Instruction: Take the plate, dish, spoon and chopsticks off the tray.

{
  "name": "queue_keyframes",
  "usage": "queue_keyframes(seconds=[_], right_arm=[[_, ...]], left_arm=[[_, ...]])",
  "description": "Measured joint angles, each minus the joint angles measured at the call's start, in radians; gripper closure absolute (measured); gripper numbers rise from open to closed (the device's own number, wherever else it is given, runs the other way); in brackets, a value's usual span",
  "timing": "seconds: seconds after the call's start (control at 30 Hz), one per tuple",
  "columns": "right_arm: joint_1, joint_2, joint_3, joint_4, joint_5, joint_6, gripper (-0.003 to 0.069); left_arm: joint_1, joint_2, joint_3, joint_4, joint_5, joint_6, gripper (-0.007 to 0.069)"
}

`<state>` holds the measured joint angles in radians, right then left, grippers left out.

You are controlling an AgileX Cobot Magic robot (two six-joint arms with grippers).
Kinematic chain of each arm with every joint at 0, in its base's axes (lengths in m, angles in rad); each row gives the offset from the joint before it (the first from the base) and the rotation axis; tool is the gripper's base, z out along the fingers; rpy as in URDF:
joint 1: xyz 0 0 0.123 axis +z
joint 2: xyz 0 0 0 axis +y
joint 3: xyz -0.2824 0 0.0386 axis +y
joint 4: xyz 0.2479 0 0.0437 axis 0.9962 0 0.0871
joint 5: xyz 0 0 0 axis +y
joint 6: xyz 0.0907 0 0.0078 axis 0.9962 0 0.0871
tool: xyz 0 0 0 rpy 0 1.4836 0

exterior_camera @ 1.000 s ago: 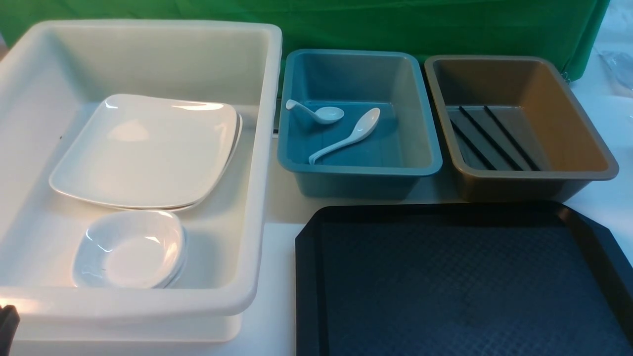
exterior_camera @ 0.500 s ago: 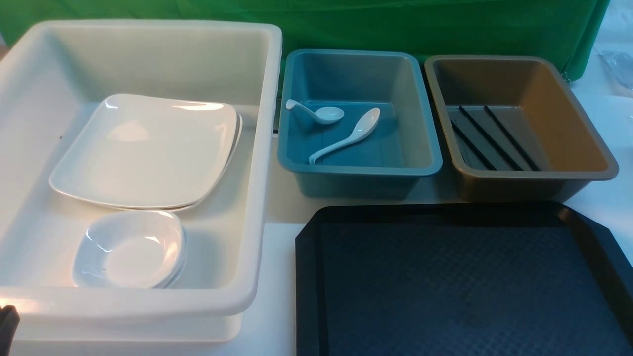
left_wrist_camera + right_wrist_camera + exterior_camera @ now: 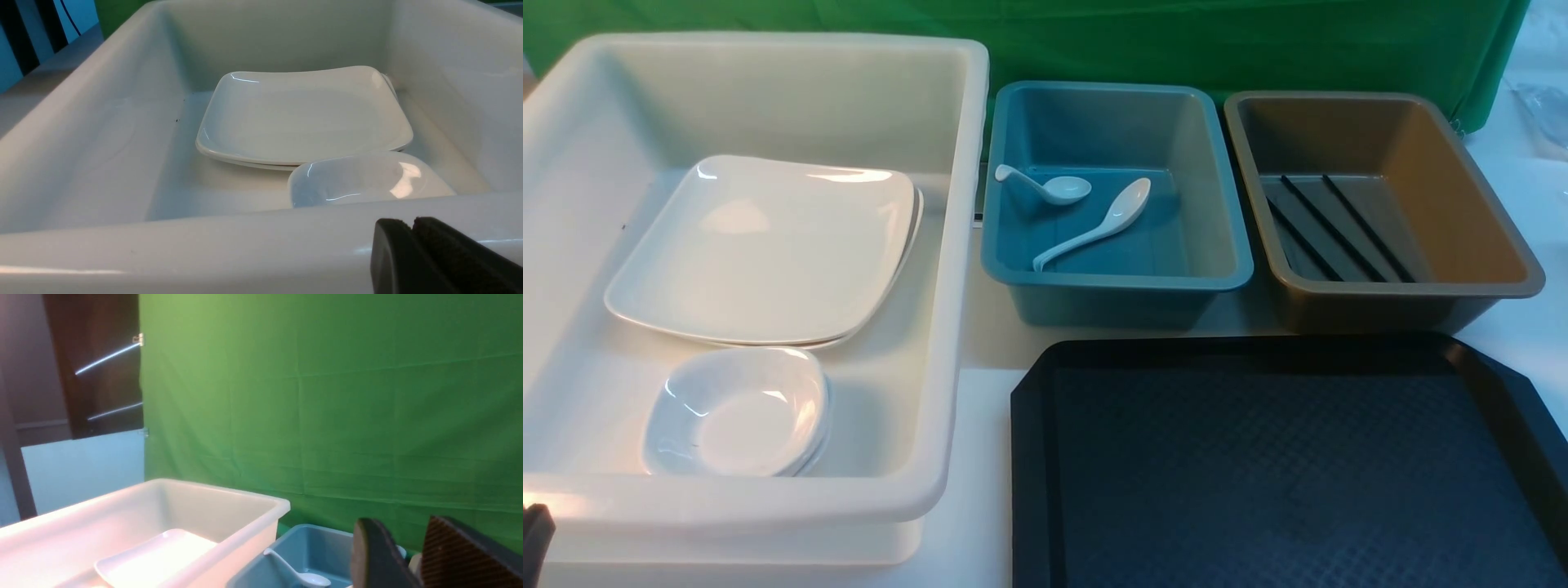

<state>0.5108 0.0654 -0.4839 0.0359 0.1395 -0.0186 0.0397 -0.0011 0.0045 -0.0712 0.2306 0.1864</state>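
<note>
In the front view, the black tray (image 3: 1290, 457) bore nothing on the part that showed; its near edge was cut off. The large plate (image 3: 760, 253) lay on top of another in the white bin (image 3: 960, 269), with the dish (image 3: 731, 425) on its own small stack beside them. The long spoon (image 3: 1098, 229) rested in the blue bin (image 3: 1119, 282) near a shorter spoon (image 3: 1045, 186). Three black chopsticks (image 3: 1368, 229) lay in the brown bin (image 3: 1413, 289), and which two made up the task's pair could not be told. By that layout, the clearing looked finished, and the step in hand seemed to be the close of the job, with both arms out of the way. Only a tip of the left gripper showed at the corner.

In the left wrist view, the left gripper (image 3: 412, 228) had its fingertips together with nothing between them, close to the white bin's near rim. The plates sat flat on the bin floor, the dish just beside them.

In the right wrist view, the right gripper (image 3: 404, 535) stood with its fingers apart and no item gripped, facing the green cloth (image 3: 327, 416). The next move probably called for no further grasp, only for settling both arms at rest and keeping the left fingers off the rim.
</note>
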Motion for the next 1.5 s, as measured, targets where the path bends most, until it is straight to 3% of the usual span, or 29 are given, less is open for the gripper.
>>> queue_keyframes(seconds=[0.2,0.3,0.43,0.5,0.67,1.5], right_arm=[[-0.003,0.0,0.001,0.007,0.042,-0.023,0.0424],[-0.068,-0.007,0.024,-0.006,0.106,-0.025,0.0423],[-0.256,-0.006,0.121,-0.013,0.157,-0.054,0.0422],[-0.393,-0.005,0.228,-0.015,0.147,-0.098,0.0422],[-0.544,-0.037,0.459,-0.016,0.097,-0.103,0.0422],[-0.514,-0.063,0.49,-0.012,0.126,-0.102,0.0422]], left_arm=[[0.0,0.0,0.0,0.0,0.001,0.0,0.0589],[0.0,0.0,0.0,0.0,0.001,0.0,0.0589],[0.0,0.0,0.0,0.0,0.001,0.0,0.0589],[0.0,0.0,0.0,0.0,0.001,0.0,0.0589],[0.0,0.0,0.0,0.0,0.002,0.0,0.0589],[0.001,0.0,0.0,0.022,0.003,0.003,0.0589]])
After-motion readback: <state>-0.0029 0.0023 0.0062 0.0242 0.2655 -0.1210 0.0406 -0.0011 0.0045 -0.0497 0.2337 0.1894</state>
